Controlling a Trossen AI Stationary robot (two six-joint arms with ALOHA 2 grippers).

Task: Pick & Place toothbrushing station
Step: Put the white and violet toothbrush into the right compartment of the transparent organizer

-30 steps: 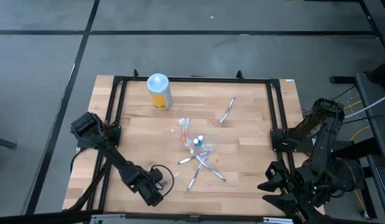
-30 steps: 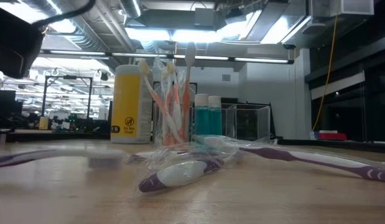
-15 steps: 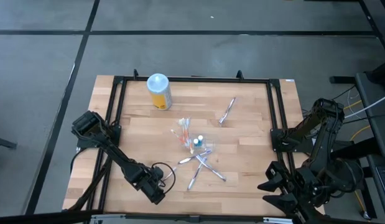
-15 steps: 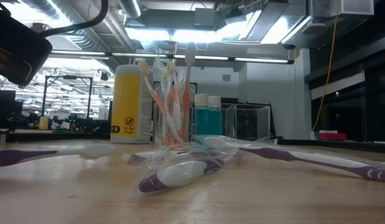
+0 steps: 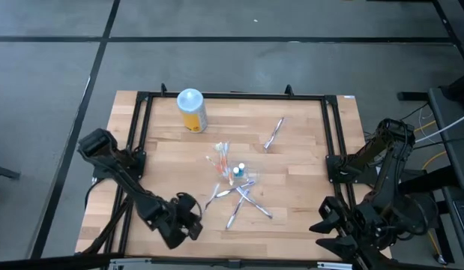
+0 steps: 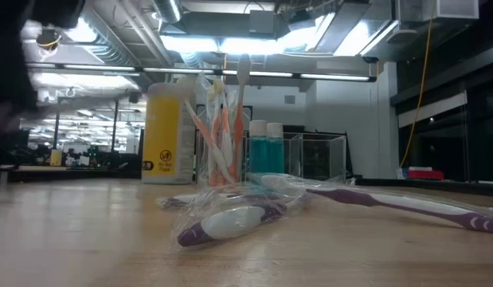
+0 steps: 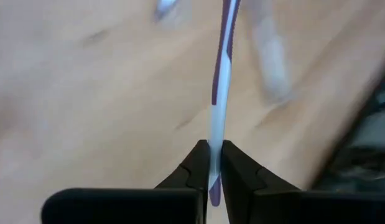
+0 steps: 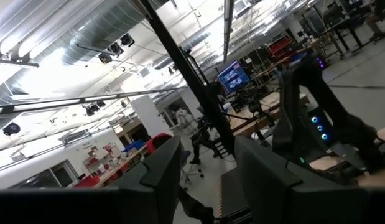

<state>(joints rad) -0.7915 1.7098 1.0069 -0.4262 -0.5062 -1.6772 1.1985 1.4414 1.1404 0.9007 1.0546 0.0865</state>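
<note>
My left gripper (image 5: 194,216) is near the table's front edge, left of centre, shut on a white and purple toothbrush (image 7: 218,93), which also shows in the high view (image 5: 213,196). A transparent holder (image 5: 220,161) with several orange-pink and whitish toothbrushes stands upright at mid-table; it also shows in the low view (image 6: 218,131). Several wrapped purple toothbrushes (image 5: 245,199) lie flat in a loose pile in front of it. One more toothbrush (image 5: 273,133) lies farther back on the right. My right gripper (image 8: 208,180) is open and empty, off the table's front right corner. My left gripper pinches the toothbrush's handle near its end (image 7: 215,155) between its two fingers. A short purple tip sticks out behind the fingers. The toothbrush runs on ahead in line with the fingers, toward the pile. It is lifted clear of the table.
A yellow canister with a white lid (image 5: 191,109) stands at the back left. Two small blue bottles (image 6: 266,151) stand beside the holder, with a clear box (image 6: 318,157) behind them. A black frame (image 5: 232,95) runs round the table.
My left gripper has gone up with the white and purple toothbrush. The toothbrush lay on the table at the left of the low view, then rose off the wood and still shows, blurred, higher up at the left of that view. The left arm's upper part has swung toward the table's left edge.
</note>
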